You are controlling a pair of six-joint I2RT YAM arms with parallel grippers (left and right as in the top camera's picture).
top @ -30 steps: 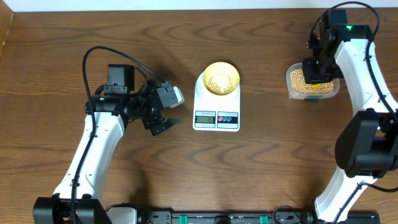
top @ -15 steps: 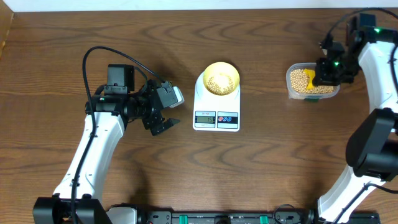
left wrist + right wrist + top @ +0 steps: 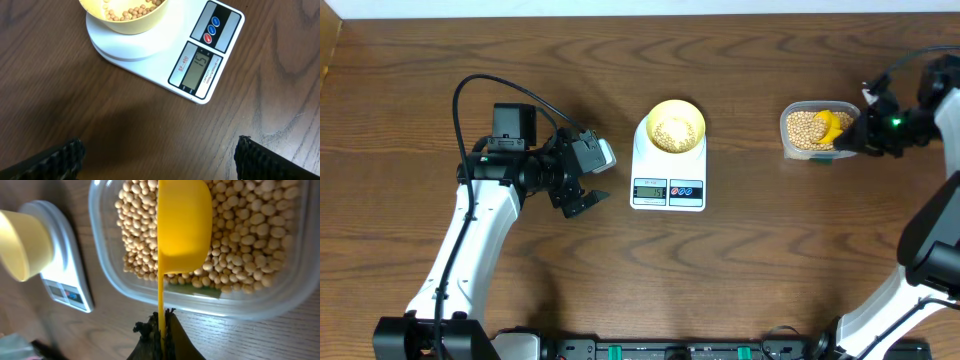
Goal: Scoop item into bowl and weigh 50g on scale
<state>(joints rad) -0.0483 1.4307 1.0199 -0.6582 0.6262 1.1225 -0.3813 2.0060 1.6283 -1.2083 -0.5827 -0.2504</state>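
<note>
A pale-yellow bowl (image 3: 675, 126) holding some tan beans (image 3: 672, 128) sits on the white scale (image 3: 668, 190); the bowl also shows in the left wrist view (image 3: 125, 20), where the scale's display (image 3: 199, 68) reads 15. A clear tub (image 3: 798, 148) of beans (image 3: 235, 235) stands at the right. My right gripper (image 3: 161, 325) is shut on the handle of a bright yellow scoop (image 3: 182, 225), whose cup lies on its side over the beans in the tub (image 3: 280, 297). My left gripper (image 3: 157, 157) is open and empty over bare table left of the scale.
The wooden table (image 3: 740, 270) runs to a pale back wall. The scale and bowl also show at the left of the right wrist view (image 3: 65, 270). A black rail lies along the front edge (image 3: 670, 350).
My right arm has swung out to the right of the tub, and the yellow scoop is now turned and visible over the beans. The left arm has not moved.
</note>
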